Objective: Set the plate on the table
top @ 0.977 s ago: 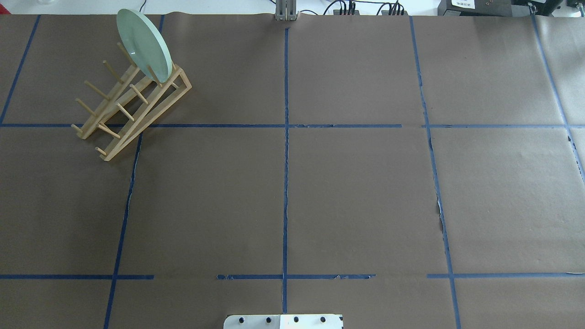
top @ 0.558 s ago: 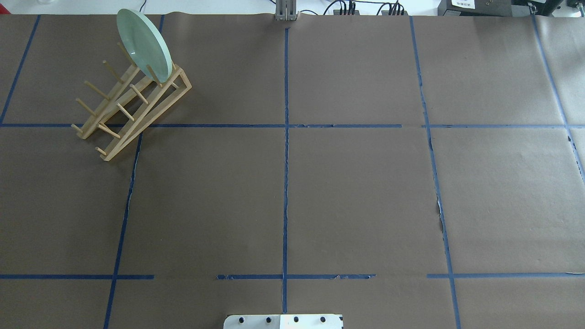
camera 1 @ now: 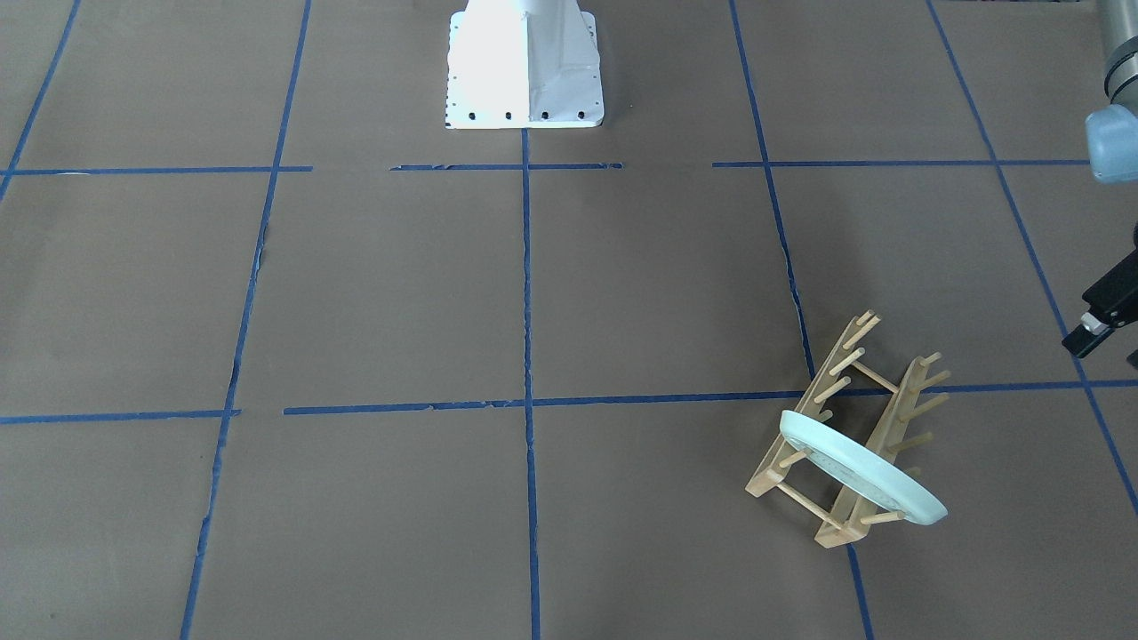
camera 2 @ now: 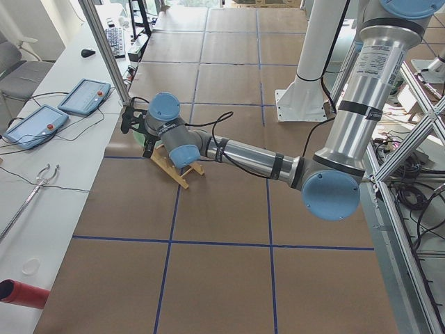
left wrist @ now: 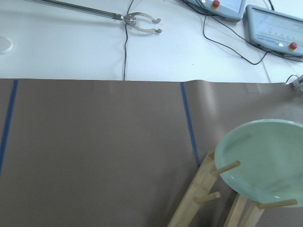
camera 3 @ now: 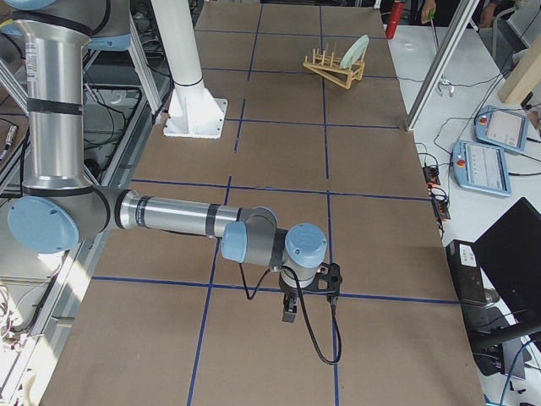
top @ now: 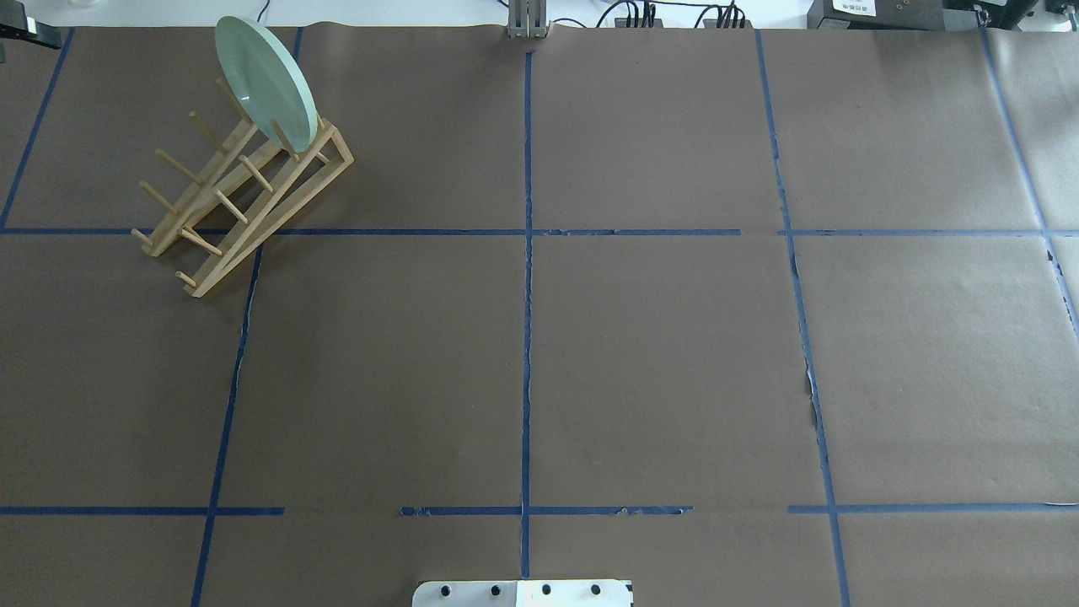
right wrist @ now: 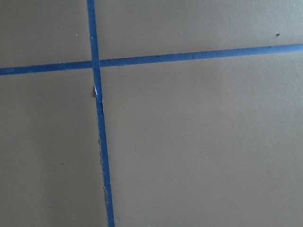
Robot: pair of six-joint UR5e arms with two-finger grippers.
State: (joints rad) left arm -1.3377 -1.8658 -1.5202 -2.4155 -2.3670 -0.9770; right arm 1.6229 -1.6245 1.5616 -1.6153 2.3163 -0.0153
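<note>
The pale mint-green plate (top: 263,80) stands on edge in the far end slot of a light wooden peg rack (top: 244,198), at the far left of the brown-paper table (top: 657,362). The plate also shows in the front view (camera 1: 858,467) and the left wrist view (left wrist: 265,161). My left gripper (camera 1: 1102,320) hangs at the view's right edge, beside the rack and apart from it; only a sliver of it shows in the overhead view (top: 25,32). It is wide open. My right gripper (camera 3: 296,309) hovers low over bare paper, far from the plate; it is open too.
The white robot base (camera 1: 524,67) stands at the near middle edge. A white bench beyond the table's far edge holds teach pendants (left wrist: 272,23) and a grabber tool (left wrist: 142,19). An aluminium post (camera 2: 104,49) rises near the rack.
A dark sliver of my left gripper has come into the overhead view's top left corner. The plate and the rack have not moved.
</note>
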